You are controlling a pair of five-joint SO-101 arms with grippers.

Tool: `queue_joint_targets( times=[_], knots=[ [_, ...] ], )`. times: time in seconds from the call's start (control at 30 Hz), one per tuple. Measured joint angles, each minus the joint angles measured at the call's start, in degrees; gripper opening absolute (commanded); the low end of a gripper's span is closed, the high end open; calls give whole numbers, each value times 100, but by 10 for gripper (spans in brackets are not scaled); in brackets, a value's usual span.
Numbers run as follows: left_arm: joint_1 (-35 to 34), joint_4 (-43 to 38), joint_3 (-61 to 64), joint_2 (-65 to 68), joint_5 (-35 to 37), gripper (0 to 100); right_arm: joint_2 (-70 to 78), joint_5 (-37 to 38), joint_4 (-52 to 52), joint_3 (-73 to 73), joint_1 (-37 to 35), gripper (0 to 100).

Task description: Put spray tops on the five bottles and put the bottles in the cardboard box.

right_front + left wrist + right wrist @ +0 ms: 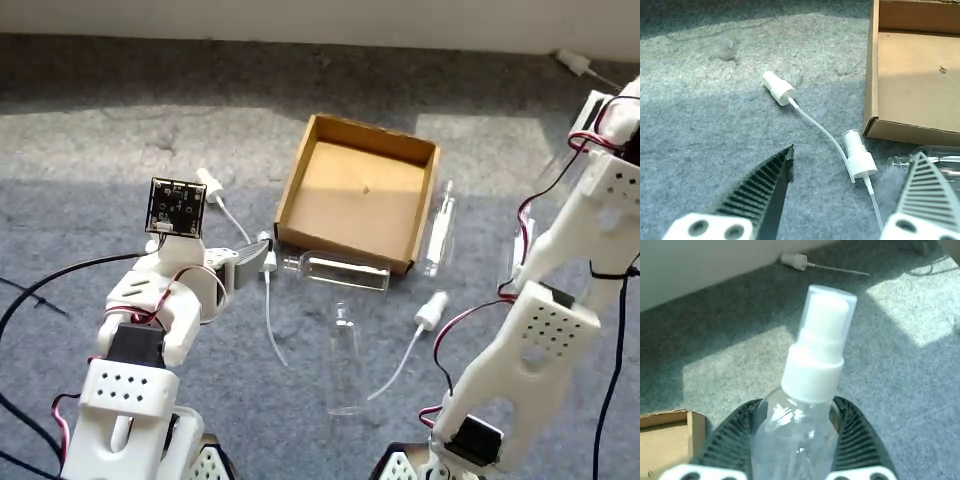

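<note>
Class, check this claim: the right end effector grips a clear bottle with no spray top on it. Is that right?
No. The right end effector grips a clear bottle with a white spray top on it; the right wrist view shows it.

No legible text or labels anywhere.

the bench wears a grey, fuzzy, matt cloth, like felt. the cardboard box is plain brown board, dull and unglazed. the capped bottle is clear, glossy plastic; its spray top is smooth white plastic with a soft sheen. the left pincer has black ribbed fingers on matt white plastic.
</note>
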Motion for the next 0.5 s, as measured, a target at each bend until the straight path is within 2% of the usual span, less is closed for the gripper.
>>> queue_joint_targets(
  times=[0.13,0.27,0.37,0.5],
  knots=[
    [0,0,0,0,0,326,-1108,70,0,1811,-132,4],
    [0,0,0,0,0,326,-2321,167,-53,4220,-721,4],
    [0,0,0,0,0,326,-2945,-105,-756,5670,-1345,4],
    [0,0,0,0,0,326,-3402,-624,-2224,6892,-1978,4]
  ],
)
